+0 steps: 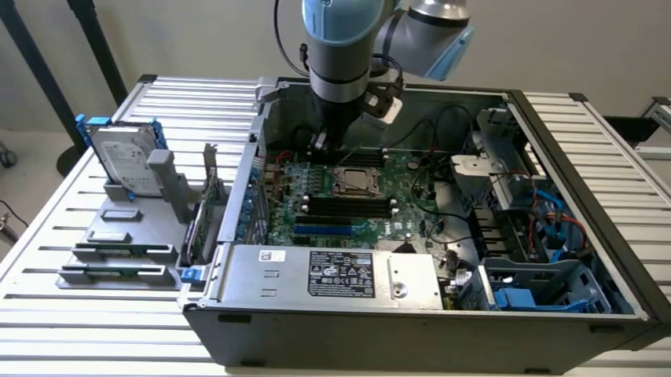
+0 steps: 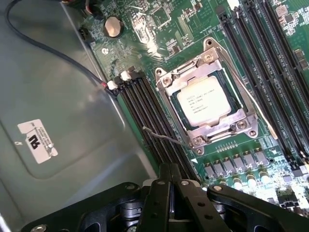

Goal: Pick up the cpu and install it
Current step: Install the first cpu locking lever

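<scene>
Jaws shut tight on nothing, hanging inside the case [image 1: 419, 334] just on the far side of the socket. The cpu [image 2: 203, 101] lies flat in the socket, with the frame [image 2: 241, 126] over its edges. It looks seated, so no grip is needed.

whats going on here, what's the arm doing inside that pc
A robot arm is reaching into the open computer case. Its gripper is shut with nothing in it, low over the motherboard beside the memory slots. The cpu lies in its socket, inside the metal frame.
</scene>
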`<state>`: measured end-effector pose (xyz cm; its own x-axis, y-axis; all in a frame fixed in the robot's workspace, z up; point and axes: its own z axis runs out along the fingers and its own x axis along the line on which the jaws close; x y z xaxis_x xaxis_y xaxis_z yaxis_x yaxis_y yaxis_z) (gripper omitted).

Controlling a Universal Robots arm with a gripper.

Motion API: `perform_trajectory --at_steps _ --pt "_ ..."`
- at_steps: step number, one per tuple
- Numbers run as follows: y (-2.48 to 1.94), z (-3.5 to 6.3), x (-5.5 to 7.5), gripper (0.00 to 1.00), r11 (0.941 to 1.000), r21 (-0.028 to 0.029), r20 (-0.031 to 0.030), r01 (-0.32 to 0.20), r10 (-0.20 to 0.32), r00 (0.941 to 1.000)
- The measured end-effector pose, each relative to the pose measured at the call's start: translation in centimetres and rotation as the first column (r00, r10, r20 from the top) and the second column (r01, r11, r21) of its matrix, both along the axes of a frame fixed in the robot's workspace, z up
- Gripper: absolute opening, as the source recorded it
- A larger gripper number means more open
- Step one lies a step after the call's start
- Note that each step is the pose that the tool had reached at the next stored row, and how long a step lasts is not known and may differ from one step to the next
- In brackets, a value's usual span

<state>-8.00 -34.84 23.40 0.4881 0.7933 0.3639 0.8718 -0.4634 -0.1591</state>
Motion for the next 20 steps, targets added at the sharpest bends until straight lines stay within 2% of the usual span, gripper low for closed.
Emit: perform_trajectory --at_steps 5,12,20 --pt "-0.21 -0.91 0.0 0.11 0.9999 -0.0001 0.0003 0.012 -0.012 0.9999" --pt "-0.28 -2.14 0.0 0.11 0.9974 -0.0001 0.0004 0.073 -0.073 0.9974" --pt "-0.27 -2.47 0.0 0.11 0.9973 0.0 0.0004 0.073 -0.073 0.9973"
